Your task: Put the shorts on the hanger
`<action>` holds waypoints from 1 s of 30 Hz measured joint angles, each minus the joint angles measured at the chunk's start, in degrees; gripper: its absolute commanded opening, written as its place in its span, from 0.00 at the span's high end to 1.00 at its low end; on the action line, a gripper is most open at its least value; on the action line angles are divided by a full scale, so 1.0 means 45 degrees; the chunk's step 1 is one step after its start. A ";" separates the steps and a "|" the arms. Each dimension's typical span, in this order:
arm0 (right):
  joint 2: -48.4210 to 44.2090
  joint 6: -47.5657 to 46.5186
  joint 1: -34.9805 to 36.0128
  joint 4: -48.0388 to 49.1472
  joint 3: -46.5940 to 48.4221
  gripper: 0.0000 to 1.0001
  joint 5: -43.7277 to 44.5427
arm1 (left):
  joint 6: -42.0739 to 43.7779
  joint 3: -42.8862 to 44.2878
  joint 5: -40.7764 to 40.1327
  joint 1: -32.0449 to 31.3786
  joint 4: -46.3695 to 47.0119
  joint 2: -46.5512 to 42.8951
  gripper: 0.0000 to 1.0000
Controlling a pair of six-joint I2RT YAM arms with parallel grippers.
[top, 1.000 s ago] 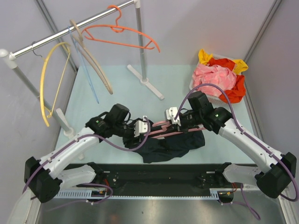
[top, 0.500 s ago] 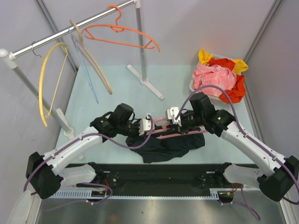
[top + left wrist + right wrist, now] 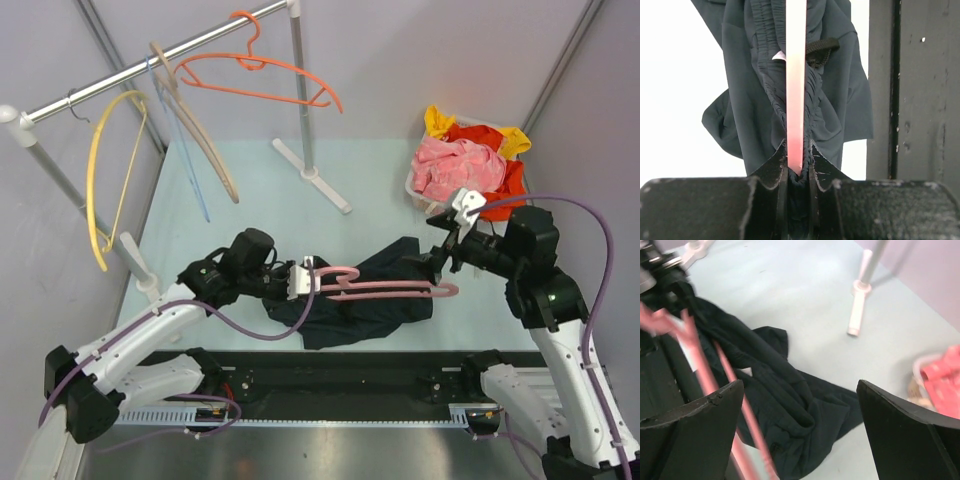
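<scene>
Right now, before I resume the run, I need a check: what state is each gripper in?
Left gripper: closed on the hanger, shorts fabric pinched alongside.
Right gripper: open, holding nothing.

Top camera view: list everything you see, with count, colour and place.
shorts: one, black, table front, along hanger
hanger: one, pale pink, over shorts
orange hanger: one, orange, on rail
beige hanger: one, beige, on rail
blue hanger: one, blue, on rail
yellow hanger: one, yellow, on rail
rail: one, silver, rear left
pink garment: one, pink, rear-right basket
red-orange garment: one, red-orange, same basket
left pincer: one, black, shut on hanger
right pincer: one, black, open, by hanger's end
</scene>
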 measured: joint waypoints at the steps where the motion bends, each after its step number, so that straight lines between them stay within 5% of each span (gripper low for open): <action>1: -0.0034 0.0262 -0.0364 0.0010 0.0019 0.05 0.0000 | 0.0155 0.0000 -0.0039 -0.0039 -0.0053 0.0000 1.00; 8: 0.3769 0.0622 -0.1671 -0.0661 0.0228 0.34 0.0559 | 0.1282 0.0005 -0.0675 -0.1059 -0.0306 -0.0068 1.00; 13: 0.6586 0.0097 -0.1151 -0.1865 0.0117 0.38 0.1583 | 0.1695 0.0063 -0.1190 -0.1603 -0.0432 -0.0126 1.00; 30: 1.0025 -0.0092 0.1277 -0.2244 0.0107 0.50 0.4585 | 0.1982 0.0461 -0.1914 -0.2239 -0.0690 -0.0204 1.00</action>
